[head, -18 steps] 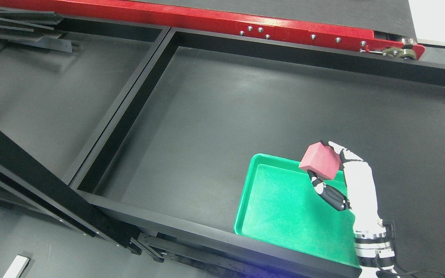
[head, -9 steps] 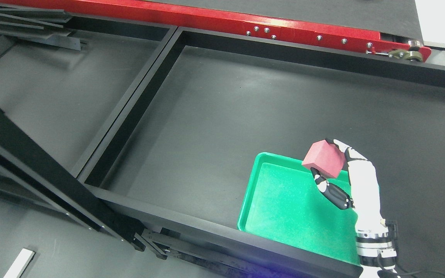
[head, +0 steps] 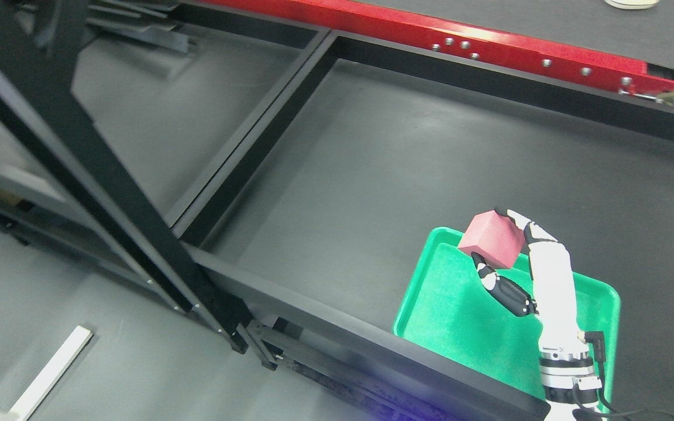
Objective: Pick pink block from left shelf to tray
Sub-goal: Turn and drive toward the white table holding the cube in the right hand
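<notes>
- White and black robot fingers of the right hand (head: 512, 257) are closed around a pink block (head: 491, 240), with the thumb under the block's lower edge and the other fingers over its far top corner.
- Pink block is a small cube, tilted, held up in the air above the far left corner of a green tray (head: 448, 310); it does not touch the tray.
- Right arm rises from the bottom edge at the lower right, with a white forearm and a silver wrist collar, and it crosses over the tray's right half.
- Green tray is shallow and rectangular, with a raised rim, and it lies on the dark grey floor of a large black-framed bay (head: 407, 158).
- Near side of the tray is partly hidden by the bay's black front rail (head: 325, 327).
- A second black-framed bay (head: 167, 117) lies just to the left, parted from the first by a black divider.
- A thick black beam (head: 85, 175) runs slantwise across the left of the picture.
- Along the far side runs a red bar (head: 489, 44) with silver bolts.
- At the lower left a white strip (head: 50, 374) lies on the grey floor.
</notes>
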Motion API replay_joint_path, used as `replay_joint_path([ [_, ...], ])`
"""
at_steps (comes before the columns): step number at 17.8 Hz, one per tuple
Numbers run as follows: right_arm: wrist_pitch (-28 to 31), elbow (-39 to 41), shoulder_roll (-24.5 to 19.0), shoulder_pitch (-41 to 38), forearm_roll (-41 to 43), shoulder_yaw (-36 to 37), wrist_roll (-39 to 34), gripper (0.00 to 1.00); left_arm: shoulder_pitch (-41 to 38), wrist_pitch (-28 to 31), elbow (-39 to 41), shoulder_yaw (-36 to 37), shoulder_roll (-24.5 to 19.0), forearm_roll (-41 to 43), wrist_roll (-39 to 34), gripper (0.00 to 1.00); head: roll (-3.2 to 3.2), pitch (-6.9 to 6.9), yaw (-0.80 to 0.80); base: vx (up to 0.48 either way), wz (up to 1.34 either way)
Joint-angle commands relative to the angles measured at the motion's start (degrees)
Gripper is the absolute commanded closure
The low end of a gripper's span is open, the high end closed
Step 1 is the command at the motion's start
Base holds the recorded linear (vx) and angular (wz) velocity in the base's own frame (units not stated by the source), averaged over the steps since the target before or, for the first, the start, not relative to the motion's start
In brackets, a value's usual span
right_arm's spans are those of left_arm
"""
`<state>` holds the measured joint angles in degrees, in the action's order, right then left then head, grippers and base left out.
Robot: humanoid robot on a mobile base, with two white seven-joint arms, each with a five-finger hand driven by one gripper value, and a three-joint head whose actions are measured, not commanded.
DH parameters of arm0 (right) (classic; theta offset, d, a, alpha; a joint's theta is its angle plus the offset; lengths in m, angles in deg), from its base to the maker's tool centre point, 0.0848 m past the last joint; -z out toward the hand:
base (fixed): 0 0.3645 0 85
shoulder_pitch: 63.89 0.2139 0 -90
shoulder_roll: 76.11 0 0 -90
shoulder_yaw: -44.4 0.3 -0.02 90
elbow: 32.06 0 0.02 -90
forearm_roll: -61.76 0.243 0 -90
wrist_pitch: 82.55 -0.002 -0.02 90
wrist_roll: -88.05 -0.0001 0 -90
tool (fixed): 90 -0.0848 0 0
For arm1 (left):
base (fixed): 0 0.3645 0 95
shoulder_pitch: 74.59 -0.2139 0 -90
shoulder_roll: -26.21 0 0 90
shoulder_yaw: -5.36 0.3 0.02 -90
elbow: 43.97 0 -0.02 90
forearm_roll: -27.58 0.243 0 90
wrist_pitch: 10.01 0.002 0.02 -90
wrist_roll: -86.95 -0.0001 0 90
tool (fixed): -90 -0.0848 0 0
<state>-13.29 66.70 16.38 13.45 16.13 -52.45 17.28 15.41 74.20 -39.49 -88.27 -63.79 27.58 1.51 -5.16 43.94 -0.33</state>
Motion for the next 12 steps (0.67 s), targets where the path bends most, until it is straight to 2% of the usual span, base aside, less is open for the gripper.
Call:
replay_joint_path([
  [1,-0.1,0.0,-0.1,0.1,0.5,0.2,-0.5,0.97,-0.4,0.0,0.0,0.0,-1.0,0.1,0.0,0.0,0.0,0.0,0.0,-0.06,0.44],
  [12,-0.2,0.0,-0.1,0.0,0.5,0.2,-0.6,0.97,-0.4,0.0,0.0,0.0,-1.0,0.1,0.0,0.0,0.0,0.0,0.0,-0.073,0.59],
])
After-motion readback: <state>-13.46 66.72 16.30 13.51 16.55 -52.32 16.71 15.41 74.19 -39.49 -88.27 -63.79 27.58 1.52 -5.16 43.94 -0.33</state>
